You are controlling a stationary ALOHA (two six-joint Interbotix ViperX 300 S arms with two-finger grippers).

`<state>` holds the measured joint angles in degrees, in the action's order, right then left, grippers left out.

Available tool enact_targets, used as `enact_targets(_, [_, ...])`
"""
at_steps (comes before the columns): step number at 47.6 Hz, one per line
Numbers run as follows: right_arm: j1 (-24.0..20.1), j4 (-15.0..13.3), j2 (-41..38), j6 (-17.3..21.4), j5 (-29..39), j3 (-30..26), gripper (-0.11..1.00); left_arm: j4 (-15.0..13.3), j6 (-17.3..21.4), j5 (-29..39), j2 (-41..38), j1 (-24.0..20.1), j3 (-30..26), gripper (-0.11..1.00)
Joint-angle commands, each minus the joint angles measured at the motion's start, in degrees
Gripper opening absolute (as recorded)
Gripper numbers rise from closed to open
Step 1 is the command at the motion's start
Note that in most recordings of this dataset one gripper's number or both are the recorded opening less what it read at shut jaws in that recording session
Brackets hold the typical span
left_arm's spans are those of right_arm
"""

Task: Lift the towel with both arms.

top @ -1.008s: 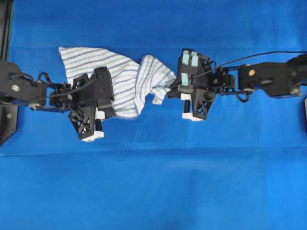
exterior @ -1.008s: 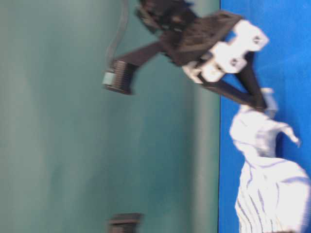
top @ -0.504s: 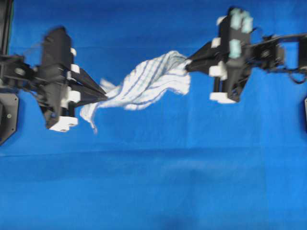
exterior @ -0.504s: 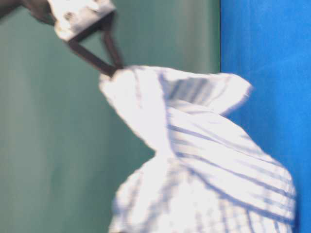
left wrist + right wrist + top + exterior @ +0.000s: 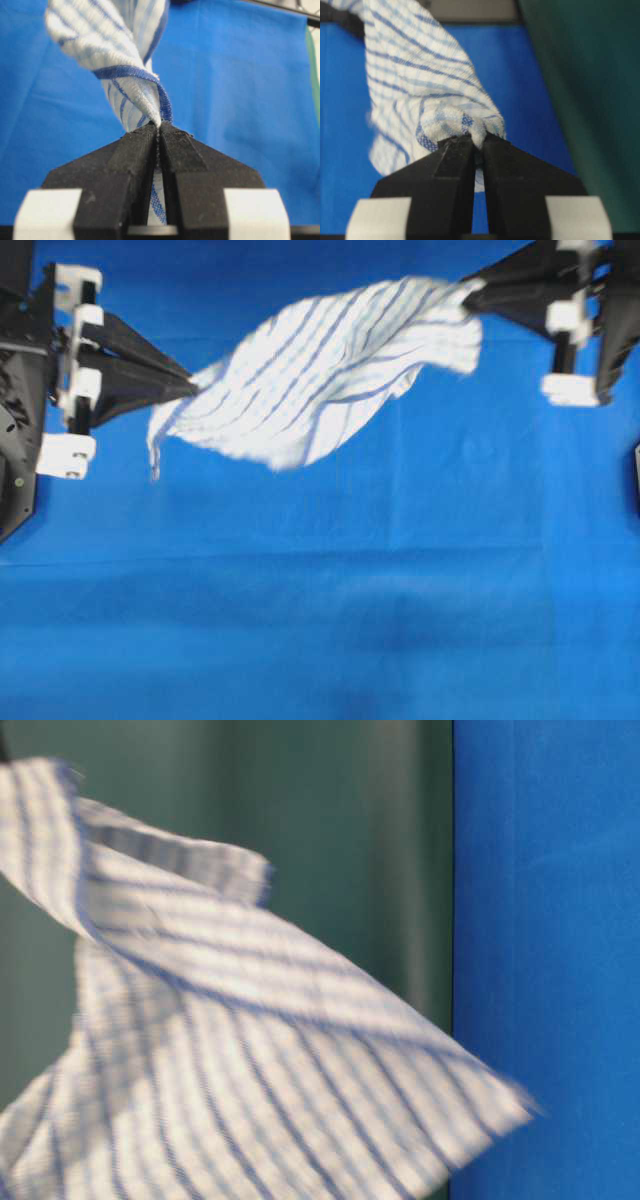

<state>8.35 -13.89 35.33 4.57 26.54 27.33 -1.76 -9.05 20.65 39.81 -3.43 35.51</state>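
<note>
The blue bench (image 5: 320, 620) lies below. The towel (image 5: 320, 365) hangs stretched in the air between both arms. The left pincer (image 5: 190, 390) clenches one corner, the right pincer (image 5: 468, 288) the opposite corner.

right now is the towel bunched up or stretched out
Stretched out: the towel spans between the left gripper and right gripper, each shut on one end, with a twist along it.
</note>
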Motion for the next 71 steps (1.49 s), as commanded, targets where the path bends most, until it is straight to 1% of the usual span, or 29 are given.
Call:
enact_targets(1, [0.2,-0.9,1.3,-0.2,0.2,-2.3,0.04,0.1,0.2,1.5,0.4,-0.8,-3.1,0.01])
enact_targets(6, [0.1,-1.0,1.6,-0.7,0.3,-2.5,0.04,0.1,0.5,2.6,0.4,-1.0,-4.9,0.01])
enact_targets(11, [0.1,-1.0,1.4,-0.8,0.3,-2.5,0.04,0.2,0.6,2.7,0.3,-1.0,-5.5,0.01])
enact_targets(29, [0.1,-0.9,0.4,-0.7,0.4,-2.6,0.05,0.2,0.7,2.3,0.0,-1.0,-5.5,0.01])
enact_targets(34, [0.2,-0.9,0.4,-0.2,0.4,-2.6,0.06,0.2,0.8,1.6,0.0,-1.0,-5.4,0.03])
enact_targets(35, [0.1,-0.9,0.4,-0.2,0.4,-2.6,0.08,0.3,0.8,1.4,-0.1,-1.0,-5.4,0.05])
enact_targets(36, [0.1,-0.9,0.4,-0.2,0.4,-2.6,0.12,0.2,0.8,1.3,-0.2,-1.0,-5.4,0.08])
enact_targets(39, [0.2,-0.9,0.1,-0.2,0.4,-2.6,0.33,0.3,0.8,1.0,-0.3,-1.0,-5.3,0.22])
enact_targets(43, [0.1,-1.0,-0.3,-0.2,0.4,-2.6,0.57,0.3,0.8,0.8,-0.4,-1.0,-4.9,0.49])
enact_targets(45, [0.2,-1.0,-0.4,-0.2,0.4,-2.6,0.65,0.3,0.8,0.8,-0.4,-1.0,-4.8,0.62])
enact_targets(47, [0.2,-1.1,-0.4,-0.2,0.4,-2.6,0.69,0.2,0.8,0.8,-0.4,-1.0,-4.7,0.74])
enact_targets(51, [0.2,-1.1,-0.4,-0.2,0.2,-2.6,0.65,0.3,0.7,0.8,-0.4,-1.0,-4.5,0.91])
enact_targets(53, [0.2,-1.1,-0.4,-0.2,0.2,-2.6,0.65,0.3,0.7,0.8,-0.2,-1.1,-4.5,0.92])
enact_targets(63, [0.1,-1.1,-0.4,-0.2,0.2,-2.5,0.65,0.3,1.1,-1.3,-0.3,-1.0,-4.2,0.91])
enact_targets(67, [0.2,-1.1,-0.5,-0.2,0.1,-1.8,0.65,0.4,3.1,-3.4,-1.0,-1.0,-2.7,0.91])
enact_targets(71, [0.2,-1.0,-1.0,-0.1,-1.3,0.0,0.65,0.4,5.3,-6.3,-1.8,-1.0,-0.7,0.91])
